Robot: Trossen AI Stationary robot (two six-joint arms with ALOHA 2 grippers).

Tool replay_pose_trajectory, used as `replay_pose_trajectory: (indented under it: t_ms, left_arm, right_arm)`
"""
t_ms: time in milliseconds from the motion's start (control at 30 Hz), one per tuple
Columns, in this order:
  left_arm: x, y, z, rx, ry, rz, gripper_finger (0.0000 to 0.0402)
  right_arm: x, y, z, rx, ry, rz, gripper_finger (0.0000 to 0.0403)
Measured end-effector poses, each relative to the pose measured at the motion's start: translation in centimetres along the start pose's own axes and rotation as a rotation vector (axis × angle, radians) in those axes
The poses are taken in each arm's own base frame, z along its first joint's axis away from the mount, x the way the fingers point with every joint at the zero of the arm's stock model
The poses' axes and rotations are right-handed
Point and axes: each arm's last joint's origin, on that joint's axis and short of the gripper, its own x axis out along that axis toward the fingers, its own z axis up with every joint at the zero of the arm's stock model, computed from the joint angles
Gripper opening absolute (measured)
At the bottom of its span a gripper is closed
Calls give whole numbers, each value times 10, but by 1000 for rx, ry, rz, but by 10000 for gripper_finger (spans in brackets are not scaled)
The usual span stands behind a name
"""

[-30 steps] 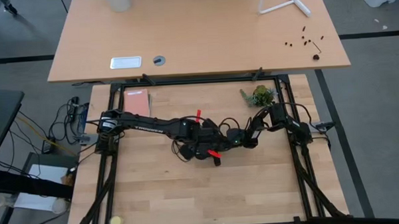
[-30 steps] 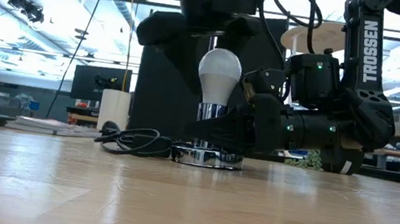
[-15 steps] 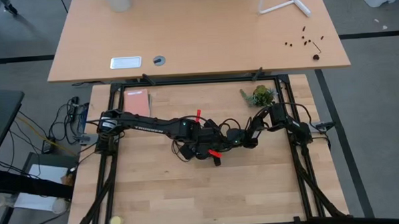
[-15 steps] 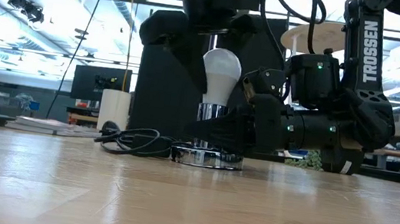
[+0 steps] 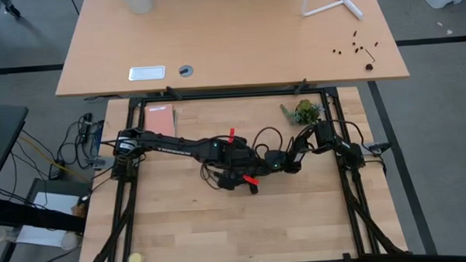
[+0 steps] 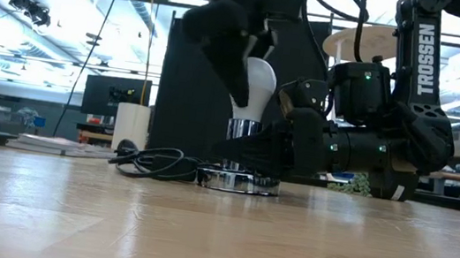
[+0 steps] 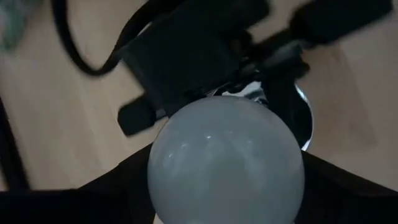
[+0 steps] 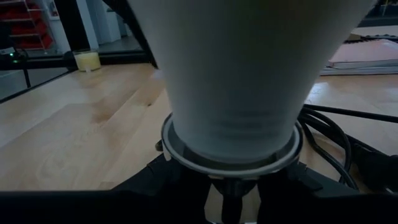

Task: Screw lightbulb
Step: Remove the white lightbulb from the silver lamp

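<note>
Table [image 5: 182,234]: light wood, both arms met near its middle.
Right gripper [image 6: 249,154]: lay low and level, fingers clamped on the socket's neck under the bulb.
Left gripper [image 6: 238,54]: came from above, fingers [image 7: 348,186] spread around the bulb's dome; a firm grip could not be told.
Lightbulb [image 6: 258,88]: stood upright in the socket.
Socket disc [image 6: 236,182]: flat on the table, black cord [image 6: 154,162] beside it.

White "TROSSEN" lettering running vertically on the dark arm link [image 6: 424,58], low view, no other readable text
</note>
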Motion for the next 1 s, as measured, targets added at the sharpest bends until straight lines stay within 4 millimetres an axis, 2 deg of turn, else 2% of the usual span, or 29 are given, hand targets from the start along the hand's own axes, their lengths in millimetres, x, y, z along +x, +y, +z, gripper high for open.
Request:
replay_pose_trajectory:
  t_ms: [400, 533, 667, 1000]
  left_arm:
    - [0, -1, 0, -849, 11, -89, 274]
    - [0, -2, 1, -1016, 18, -110, 274]
    - [1, -2, 2, -990, 7, -121, 282]
    - [1, -1, 2, -565, -22, -107, 371]
  right_arm:
    - [0, 0, 0, 6, 0, 6, 179]
    - [0, 0, 0, -1, 1, 6, 179]
    - [0, 0, 0, -4, 1, 5, 179]
    - [0, 0, 0, 4, 0, -3, 179]
